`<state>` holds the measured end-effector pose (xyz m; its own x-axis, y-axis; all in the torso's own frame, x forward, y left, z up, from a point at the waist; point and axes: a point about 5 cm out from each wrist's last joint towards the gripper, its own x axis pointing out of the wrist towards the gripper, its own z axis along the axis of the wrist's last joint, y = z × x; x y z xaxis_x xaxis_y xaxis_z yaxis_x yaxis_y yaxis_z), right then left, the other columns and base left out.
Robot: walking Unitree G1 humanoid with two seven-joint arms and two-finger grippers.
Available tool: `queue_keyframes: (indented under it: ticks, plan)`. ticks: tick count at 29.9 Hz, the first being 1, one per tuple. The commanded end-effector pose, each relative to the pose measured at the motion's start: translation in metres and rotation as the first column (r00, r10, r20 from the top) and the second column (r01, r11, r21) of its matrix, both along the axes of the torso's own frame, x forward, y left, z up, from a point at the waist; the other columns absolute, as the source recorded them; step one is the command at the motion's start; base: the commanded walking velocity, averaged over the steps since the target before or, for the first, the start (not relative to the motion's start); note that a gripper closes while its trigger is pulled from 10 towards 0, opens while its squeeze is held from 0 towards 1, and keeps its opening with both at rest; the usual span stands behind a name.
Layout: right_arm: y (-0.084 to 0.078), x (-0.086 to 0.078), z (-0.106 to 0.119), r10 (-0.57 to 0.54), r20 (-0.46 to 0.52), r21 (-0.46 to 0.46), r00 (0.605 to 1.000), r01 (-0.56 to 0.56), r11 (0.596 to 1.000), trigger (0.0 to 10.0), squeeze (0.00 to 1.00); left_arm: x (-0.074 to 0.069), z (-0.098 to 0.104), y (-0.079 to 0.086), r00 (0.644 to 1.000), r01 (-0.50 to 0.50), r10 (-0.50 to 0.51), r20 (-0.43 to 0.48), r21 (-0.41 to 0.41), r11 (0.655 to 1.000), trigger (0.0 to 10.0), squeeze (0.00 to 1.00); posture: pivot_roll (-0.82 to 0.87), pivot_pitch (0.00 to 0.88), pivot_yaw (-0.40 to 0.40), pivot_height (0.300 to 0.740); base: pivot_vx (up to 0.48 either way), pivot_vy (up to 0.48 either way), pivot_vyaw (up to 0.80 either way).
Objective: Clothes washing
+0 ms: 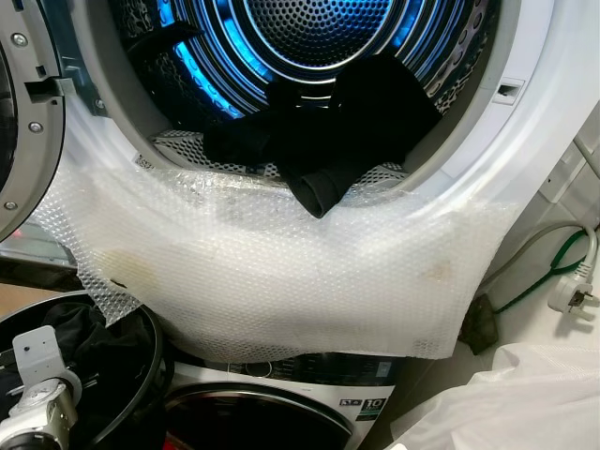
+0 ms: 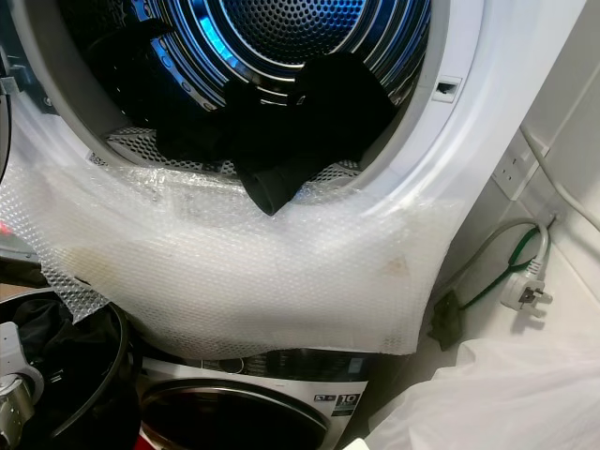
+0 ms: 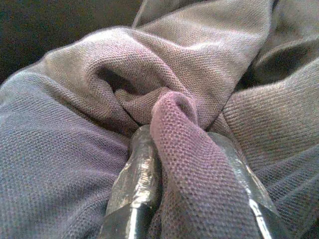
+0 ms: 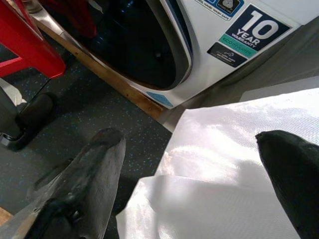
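We stand close before two stacked machines. The upper drum [image 1: 319, 28] is open, lit blue inside, its round door [image 1: 23, 122] swung aside at our left. A heap of dark clothes [image 1: 347, 122] lies at the front of the drum floor, one black fold [image 1: 323, 192] hanging out over the lower lip of the opening. A sheet of bubble wrap [image 1: 281, 272] is draped over that lip and hangs down the front, reaching the top of the lower washing machine [image 1: 309, 398], whose dark door glass and a "10 year warranty" sticker [image 4: 251, 30] are visible.

At our lower left sits a black basket [image 1: 155, 366] holding more dark laundry [image 1: 94, 342]. Our left arm's silver wrist reaches down into it. In the left wrist view the left gripper [image 3: 192, 164] has its fingers [image 3: 137, 174] closed on a ridge of knitted garment [image 3: 199, 59], which bulges up between them; the cloth reads grey-purple there.

The right gripper [image 4: 199, 164] hangs low at our right, its two black fingers [image 4: 89, 179] spread wide with nothing between them, above a white plastic sheet [image 4: 234, 149] and the dark speckled floor [image 4: 99, 107]. A red stool leg [image 4: 25, 35] stands near the lower machine.

On the right wall a white plug [image 1: 574, 295] with grey and green cables [image 1: 539, 272] dangles beside the machines.
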<state>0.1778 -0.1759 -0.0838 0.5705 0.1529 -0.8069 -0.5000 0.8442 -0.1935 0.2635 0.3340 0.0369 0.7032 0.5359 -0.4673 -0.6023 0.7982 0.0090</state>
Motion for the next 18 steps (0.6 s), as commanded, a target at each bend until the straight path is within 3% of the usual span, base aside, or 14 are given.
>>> queue_keyframes:
  ticks: [1, 2, 4, 6, 8, 9, 12, 13, 16, 18]
  plan:
    - [-0.001, 0.002, 0.001, -0.034, 0.004, 0.005, 0.999, 0.034, 0.999, 10.0, 0.00, -0.001, -0.005, -0.016, 0.998, 0.028, -0.027, 0.065, -0.015, 0.999, 0.0, 0.00, 0.10, 0.000, -0.103, 0.740, 0.000, 0.000, 0.00]
    - [-0.001, 0.002, 0.001, -0.034, 0.004, 0.005, 0.999, 0.034, 0.999, 10.0, 0.00, -0.001, -0.005, -0.016, 0.998, 0.028, -0.027, 0.065, -0.015, 0.999, 0.0, 0.00, 0.10, 0.000, -0.103, 0.740, 0.000, 0.000, 0.00]
    - [0.000, 0.002, 0.001, -0.039, 0.002, 0.006, 0.999, 0.039, 0.999, 10.0, 0.00, -0.009, -0.004, -0.019, 0.989, 0.001, 0.002, 0.149, -0.021, 1.000, 0.0, 0.00, 0.10, 0.000, -0.090, 0.740, 0.000, 0.000, 0.00]
    - [0.003, 0.002, 0.000, -0.038, -0.002, 0.011, 0.999, 0.038, 0.999, 10.0, 0.00, -0.036, -0.009, -0.025, 0.970, -0.100, 0.095, 0.224, 0.009, 0.995, 0.0, 0.00, 0.11, 0.000, -0.080, 0.740, 0.000, 0.000, 0.00]
    - [0.003, 0.001, -0.001, -0.041, -0.005, 0.014, 0.999, 0.041, 0.999, 10.0, 0.00, -0.055, -0.015, -0.032, 0.961, -0.148, 0.138, 0.238, 0.022, 0.989, 0.0, 0.00, 0.11, 0.000, -0.076, 0.740, 0.000, 0.000, 0.00]
    - [0.004, 0.000, -0.001, -0.047, -0.009, 0.018, 0.999, 0.048, 0.999, 10.0, 0.00, -0.074, -0.017, -0.040, 0.948, -0.195, 0.178, 0.265, 0.042, 0.980, 0.0, 0.00, 0.13, 0.000, -0.076, 0.740, 0.000, 0.000, 0.00]
    - [0.004, -0.001, -0.001, -0.051, -0.011, 0.019, 0.999, 0.051, 0.999, 10.0, 0.00, -0.083, -0.016, -0.043, 0.939, -0.222, 0.197, 0.281, 0.058, 0.973, 0.0, 0.00, 0.13, 0.000, -0.076, 0.740, 0.000, 0.000, 0.00]
    - [0.005, -0.001, -0.002, -0.049, -0.015, 0.021, 0.999, 0.049, 0.999, 10.0, 0.00, -0.090, -0.010, -0.046, 0.926, -0.238, 0.195, 0.324, 0.099, 0.966, 0.0, 0.00, 0.15, 0.000, -0.078, 0.740, 0.000, 0.000, 0.00]
    - [0.006, -0.003, -0.003, -0.037, -0.030, 0.023, 0.999, 0.037, 0.999, 10.0, 0.00, -0.094, 0.016, -0.058, 0.908, -0.183, 0.057, 0.416, 0.270, 0.945, 0.0, 0.00, 0.19, 0.000, -0.089, 0.740, 0.000, 0.000, 0.00]
    - [0.009, -0.001, -0.003, -0.021, -0.040, 0.028, 0.999, 0.022, 0.999, 10.0, 0.00, -0.095, 0.041, -0.068, 0.880, -0.173, -0.030, 0.473, 0.379, 0.909, 0.0, 0.00, 0.20, 0.000, -0.092, 0.740, 0.000, 0.000, 0.00]
